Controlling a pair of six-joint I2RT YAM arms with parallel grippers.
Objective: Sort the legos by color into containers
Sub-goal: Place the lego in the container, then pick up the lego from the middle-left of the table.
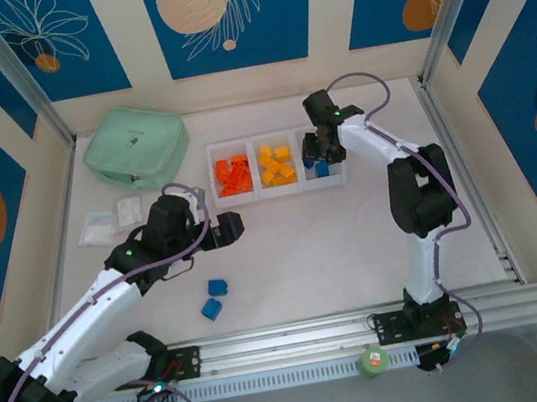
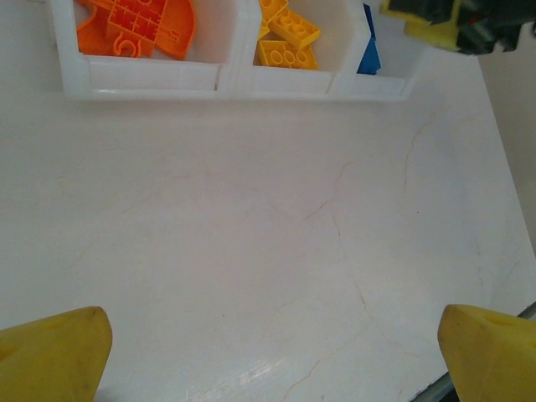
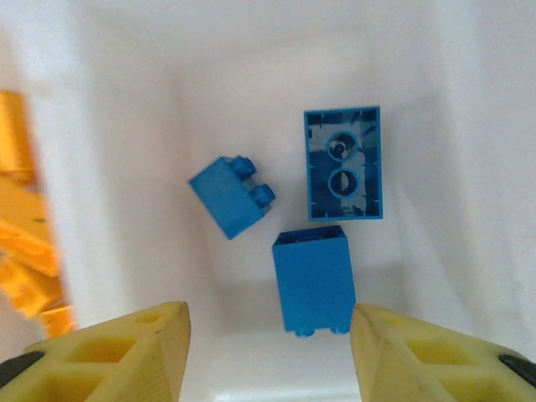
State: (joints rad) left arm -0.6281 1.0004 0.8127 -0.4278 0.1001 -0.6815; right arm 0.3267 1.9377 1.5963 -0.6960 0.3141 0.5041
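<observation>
We're nearing done: red-orange legos [image 1: 233, 176] and yellow legos [image 1: 277, 166] are sitting in their bins, three blue bricks [image 3: 342, 163] in the right bin [image 3: 126, 126]. Right gripper [image 3: 268, 343] is hovering above it, jaws partly apart, apparently empty; left gripper [image 2: 272, 352] is gaping wide, empty. Two loose blue bricks [image 1: 218, 286] are waiting on the table [image 1: 306, 246].

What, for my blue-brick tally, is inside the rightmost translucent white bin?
The rightmost translucent white bin holds three small blue plastic bricks: one tilted, one hollow-side up, one nearest. The right tool hides the near corners.
</observation>
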